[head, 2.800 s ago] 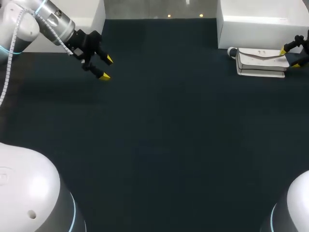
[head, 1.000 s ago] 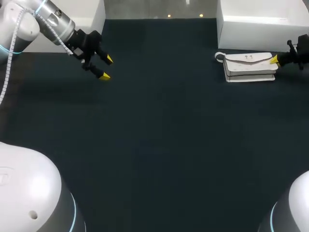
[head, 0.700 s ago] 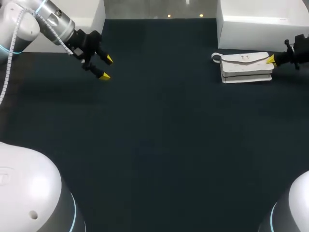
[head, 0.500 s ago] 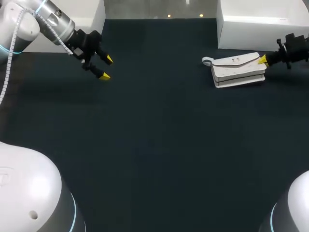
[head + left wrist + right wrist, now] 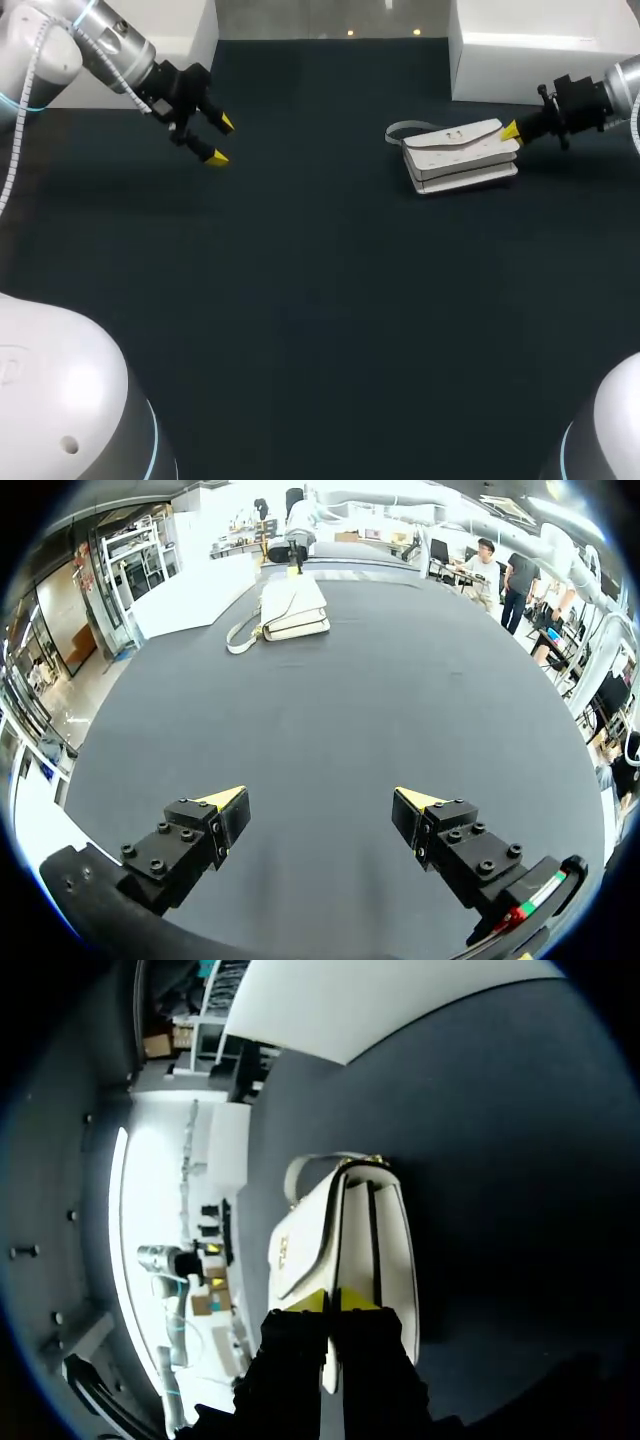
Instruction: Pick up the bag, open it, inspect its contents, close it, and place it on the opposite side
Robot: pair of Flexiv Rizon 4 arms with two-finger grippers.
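- The white bag (image 5: 460, 155) sits just in front of the left corner of the big white box (image 5: 530, 60), a little tilted, its strap (image 5: 400, 130) trailing off the end away from the box.
- The right gripper (image 5: 510, 131) has its fingers nearly together, nipped onto the bag's end nearest the box. It looks like a thin edge hold, so the bag could slip out or swing if it is lifted quickly.
- From where I stand I can't tell whether the bag is clear of the table. If it is dragging, the dark cloth might twist it in the grip.
- The left gripper (image 5: 219, 141) hangs wide open and empty, well apart from the box, across the table. It has a long way to go before it can help open the flap.
- The loose strap could snag a finger when that arm does arrive.
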